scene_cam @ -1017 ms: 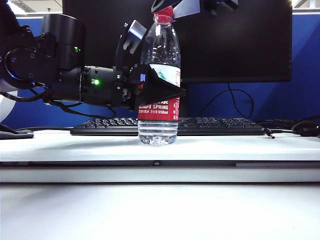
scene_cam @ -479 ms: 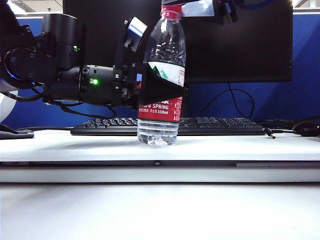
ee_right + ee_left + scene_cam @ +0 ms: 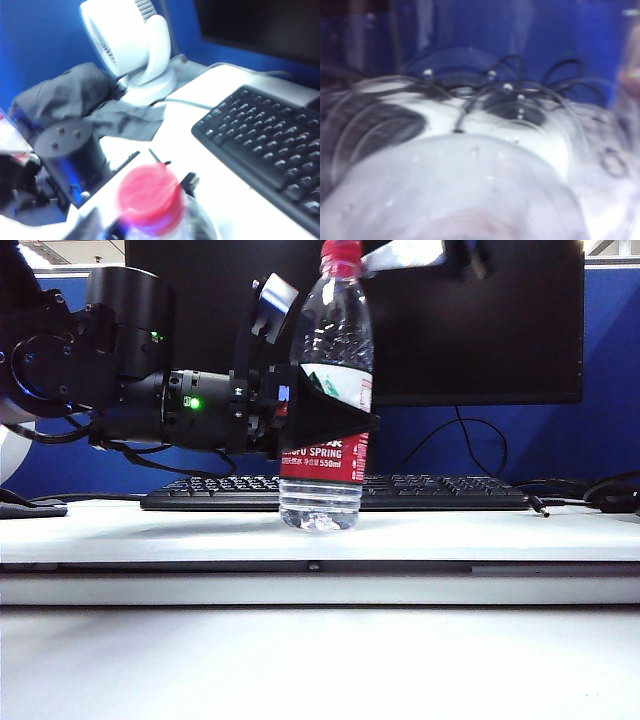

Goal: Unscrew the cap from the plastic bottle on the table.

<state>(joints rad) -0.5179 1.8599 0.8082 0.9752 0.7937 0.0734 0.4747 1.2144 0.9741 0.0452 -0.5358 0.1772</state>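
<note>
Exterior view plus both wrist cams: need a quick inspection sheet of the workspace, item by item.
Surface: white table, bare in front of the bottle.
Job's things: plastic bottle upright, red cap on its neck.
Clutter: black keyboard behind the bottle; white fan and dark cloth in the right wrist view.
Grippers: left gripper shut on the plastic bottle at its label; right gripper beside the cap at the picture's top edge, jaws not readable.
Cables: black loops behind the keyboard.
Surroundings: dark monitor, blue partition.
</note>
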